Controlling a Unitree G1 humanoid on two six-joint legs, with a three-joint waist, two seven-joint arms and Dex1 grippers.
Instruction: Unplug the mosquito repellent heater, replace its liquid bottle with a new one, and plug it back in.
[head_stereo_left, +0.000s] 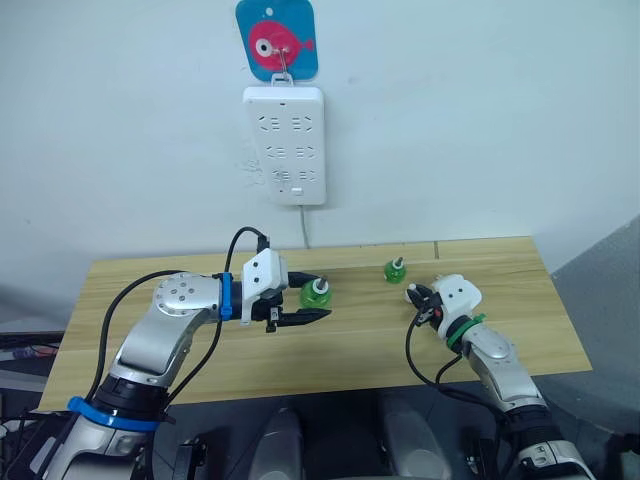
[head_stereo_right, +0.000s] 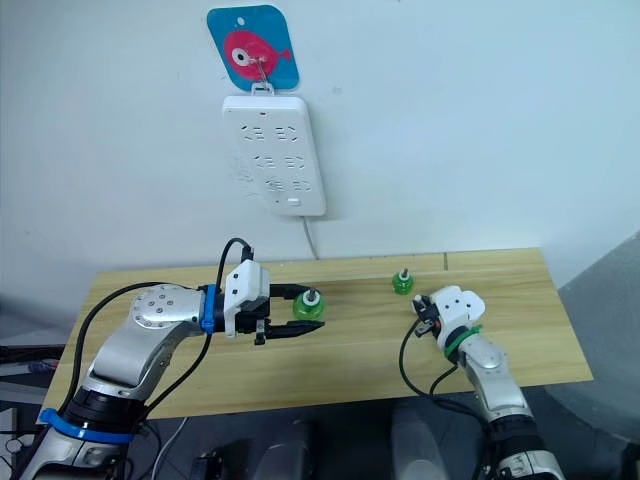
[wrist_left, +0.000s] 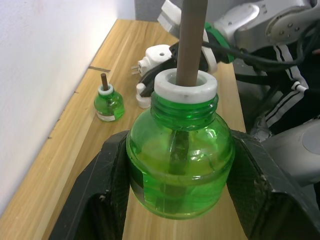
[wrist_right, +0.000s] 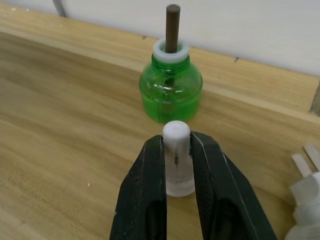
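Green translucent bottle (wrist_left: 180, 160) between black tool (wrist_left: 180, 200) fingers.

Silver metal shells on both arms, and black cables loop loose beside each one. The left arm shows a round joint cap ringed with small screws, a blue band just behind the white wrist housing, another blue band further back. The left gripper (head_stereo_left: 305, 300) has glossy black, wedge-shaped fingers (wrist_left: 100, 195). Behind the right gripper (head_stereo_left: 420, 299), a white housing and a green collar.
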